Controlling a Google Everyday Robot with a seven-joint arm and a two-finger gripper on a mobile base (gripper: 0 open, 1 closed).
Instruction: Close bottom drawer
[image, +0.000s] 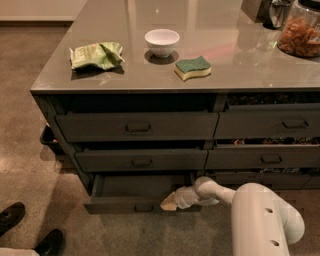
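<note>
The bottom drawer (125, 204) is the lowest dark-grey drawer on the left of the counter. It stands pulled out, with its flat grey tray (137, 185) showing and a small dark handle (143, 208) at the centre of its low front. My gripper (168, 202) reaches in from the right on a white arm (220, 192). Its pale tip rests against the drawer's front panel, just right of the handle.
Two taller drawers (137, 127) sit above it, more drawers (270, 160) to the right. The counter top holds a green bag (96, 55), a white bowl (162, 41), a sponge (193, 68) and a jar (300, 30). A person's black shoes (30, 232) stand at the lower left.
</note>
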